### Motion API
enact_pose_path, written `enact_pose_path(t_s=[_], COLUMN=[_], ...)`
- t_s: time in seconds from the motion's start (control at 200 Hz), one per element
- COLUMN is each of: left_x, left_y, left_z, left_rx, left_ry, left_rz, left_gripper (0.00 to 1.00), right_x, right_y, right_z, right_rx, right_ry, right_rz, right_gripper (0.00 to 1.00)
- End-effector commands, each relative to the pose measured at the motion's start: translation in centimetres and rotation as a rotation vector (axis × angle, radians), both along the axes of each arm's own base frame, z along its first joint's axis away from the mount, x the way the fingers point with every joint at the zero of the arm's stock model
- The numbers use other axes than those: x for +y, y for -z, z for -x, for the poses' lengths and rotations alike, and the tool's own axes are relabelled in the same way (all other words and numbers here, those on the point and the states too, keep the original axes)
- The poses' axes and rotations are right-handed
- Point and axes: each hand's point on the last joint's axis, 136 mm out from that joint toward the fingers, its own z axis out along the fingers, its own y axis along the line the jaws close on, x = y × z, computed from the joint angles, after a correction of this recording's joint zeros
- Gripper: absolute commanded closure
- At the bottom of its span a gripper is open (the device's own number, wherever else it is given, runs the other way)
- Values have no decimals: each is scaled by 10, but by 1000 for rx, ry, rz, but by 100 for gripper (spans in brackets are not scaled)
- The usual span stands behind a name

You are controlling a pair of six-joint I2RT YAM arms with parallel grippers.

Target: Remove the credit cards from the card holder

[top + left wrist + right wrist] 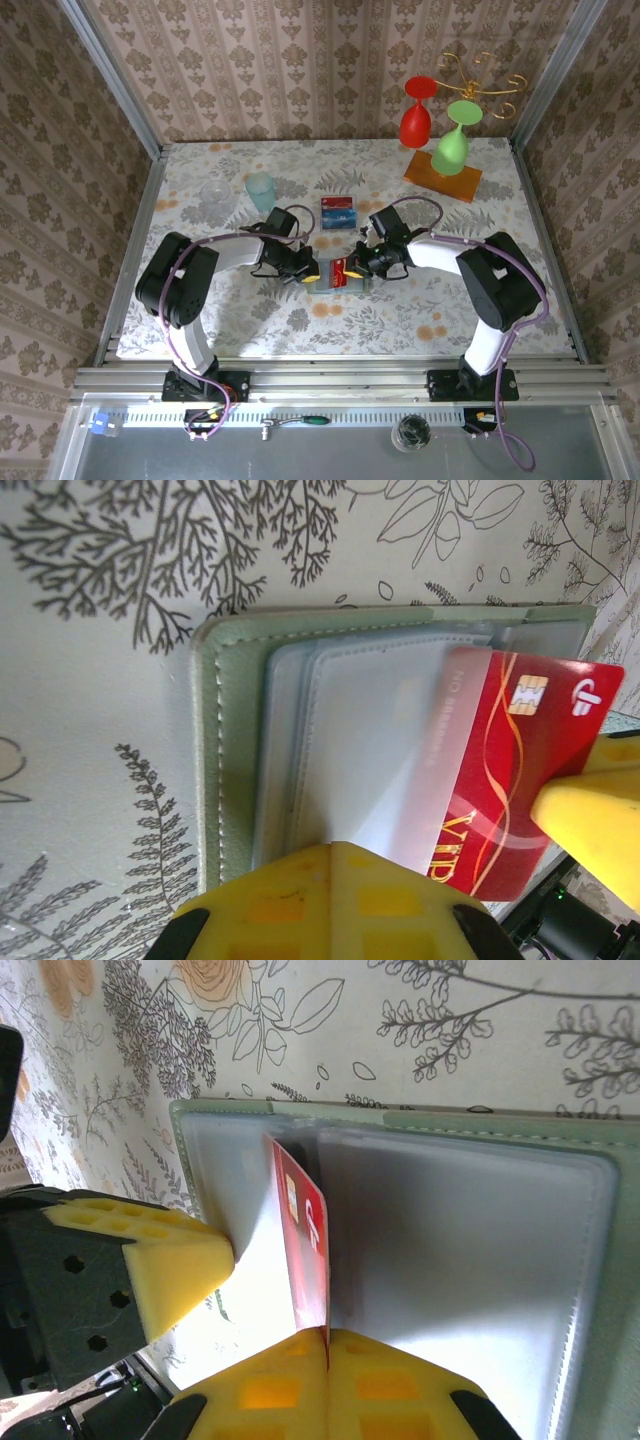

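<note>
Floral surface (400, 312), wallpapered walls (300, 70); card holder (215, 730) lies open, long axis left-right, my left tool (330, 858) pressing on it, right tool (327, 1348) clamping the red credit card (510, 780).

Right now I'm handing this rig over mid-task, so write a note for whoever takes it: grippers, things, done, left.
Left gripper: shut, pressing on the left part of the card holder, which lies open on the table.
Right gripper: shut on the red card, which is partly out of its clear sleeve.
Done: holder opened, red card gripped.
Left: pull the red card free and set it down, then check the other sleeves for cards.
</note>
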Motion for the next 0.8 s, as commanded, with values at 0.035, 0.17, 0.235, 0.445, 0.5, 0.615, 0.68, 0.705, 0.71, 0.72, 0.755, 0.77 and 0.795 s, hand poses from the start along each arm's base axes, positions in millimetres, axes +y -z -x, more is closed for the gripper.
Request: enact_pose_path(t_s=[0.035, 0.17, 0.235, 0.445, 0.5, 0.615, 0.68, 0.705, 0.71, 0.72, 0.755, 0.77, 0.795], left_x=[13, 12, 11, 5, 2, 0, 0, 0, 0, 1, 1, 1, 1], left_y=[20, 16, 14, 11, 10, 10, 9, 8, 8, 8, 8, 7, 7], left_z=[9, 9, 9, 10, 10, 11, 12, 12, 12, 12, 12, 12, 12], left_rx=[55, 48, 41, 33, 32, 33, 28, 28, 26, 27, 26, 24, 24], left_ry=[-4, -2, 1, 14, 19, 27, 28, 27, 27, 26, 26, 26, 26], left_rz=[-80, -72, -66, -54, -52, -50, -48, -49, -49, -50, -49, -47, -47], left_gripper=[100, 100, 100, 100, 100, 100, 100, 100, 100, 100, 100, 100, 100], right_x=[-19, -23, -24, -16, -14, -8, -7, -7, -7, -7, -7, -7, -8], right_y=[0, -1, 0, -3, -3, -6, -8, -10, -10, -11, -14, -15, -17], right_z=[7, 9, 10, 9, 9, 8, 7, 6, 6, 6, 5, 5, 4], right_rx=[3, -1, 5, -16, -18, -24, -32, -35, -36, -40, -44, -47, -51], right_ry=[-7, -27, -39, -72, -78, -86, -89, -86, -88, -88, -90, -92, -94], right_rz=[97, 137, 160, 212, 224, 232, 235, 236, 236, 237, 242, 244, 248], right_gripper=[98, 98, 98, 98, 98, 98, 98, 98, 98, 99, 99, 99, 99])
